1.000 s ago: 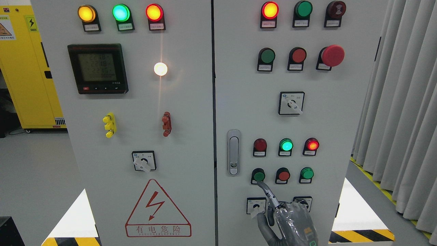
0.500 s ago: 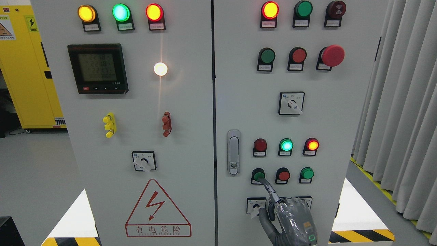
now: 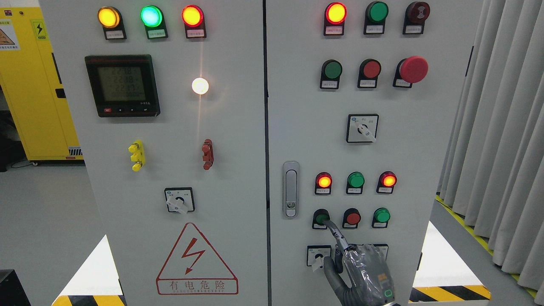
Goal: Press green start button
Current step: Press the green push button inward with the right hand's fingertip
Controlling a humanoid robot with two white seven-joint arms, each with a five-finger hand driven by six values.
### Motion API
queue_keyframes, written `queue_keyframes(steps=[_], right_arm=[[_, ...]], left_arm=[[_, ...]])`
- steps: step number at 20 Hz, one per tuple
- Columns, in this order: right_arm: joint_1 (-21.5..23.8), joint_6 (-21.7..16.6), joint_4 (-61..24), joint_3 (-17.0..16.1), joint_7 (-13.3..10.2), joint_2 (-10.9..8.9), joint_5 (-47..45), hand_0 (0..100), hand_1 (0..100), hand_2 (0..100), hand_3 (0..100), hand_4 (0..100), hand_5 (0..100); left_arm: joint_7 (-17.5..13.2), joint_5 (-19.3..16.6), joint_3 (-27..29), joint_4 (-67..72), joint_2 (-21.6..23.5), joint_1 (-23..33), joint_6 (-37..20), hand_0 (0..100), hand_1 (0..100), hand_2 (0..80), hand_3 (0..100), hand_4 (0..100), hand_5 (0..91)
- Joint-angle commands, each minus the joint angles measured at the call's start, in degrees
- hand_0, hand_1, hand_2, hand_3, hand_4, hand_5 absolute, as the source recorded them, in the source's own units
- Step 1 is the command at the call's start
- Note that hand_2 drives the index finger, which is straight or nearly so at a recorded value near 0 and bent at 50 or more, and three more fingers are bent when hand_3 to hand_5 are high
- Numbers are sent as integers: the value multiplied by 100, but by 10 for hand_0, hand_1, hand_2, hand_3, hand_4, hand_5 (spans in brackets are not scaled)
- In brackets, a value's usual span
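The green start button (image 3: 321,217) sits at the left of the lower button row on the right cabinet door (image 3: 297,106). My right hand (image 3: 361,267) comes up from the bottom edge, wrapped in clear film. Its index finger (image 3: 333,233) is stretched out with the tip on the green button, partly covering it. The other fingers are curled and hold nothing. Above the button, the left red lamp (image 3: 324,181) and the right red lamp (image 3: 388,180) are lit, and the green lamp (image 3: 355,180) between them is dark. My left hand is out of view.
A red button (image 3: 352,218) and a green lamp (image 3: 381,215) stand right of the start button. A selector switch (image 3: 318,255) lies just left of my hand, a door latch (image 3: 290,189) further left. Grey curtains (image 3: 501,127) hang at the right, a yellow cabinet (image 3: 29,85) at the far left.
My index fingertip has moved up onto the green button. The green lamp above it has gone dark and the red lamp to its left has lit.
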Motion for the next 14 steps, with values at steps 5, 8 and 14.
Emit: queue_keyframes(steps=[5, 8, 14], right_arm=[[-62, 23, 190, -28, 20, -110, -17, 796, 921, 0, 926, 996, 1000], [-53, 14, 164, -28, 12, -101, -17, 794, 921, 0, 926, 996, 1000], [113, -30, -249, 7, -50, -93, -26, 802, 921, 0, 927, 997, 1000]], left_arm=[[2, 0, 0, 5, 0, -1, 2, 120, 556, 0, 0, 0, 0], [2, 0, 0, -4, 0, -1, 2, 120, 556, 0, 0, 0, 0], [2, 0, 0, -4, 0, -1, 2, 120, 556, 0, 0, 0, 0]])
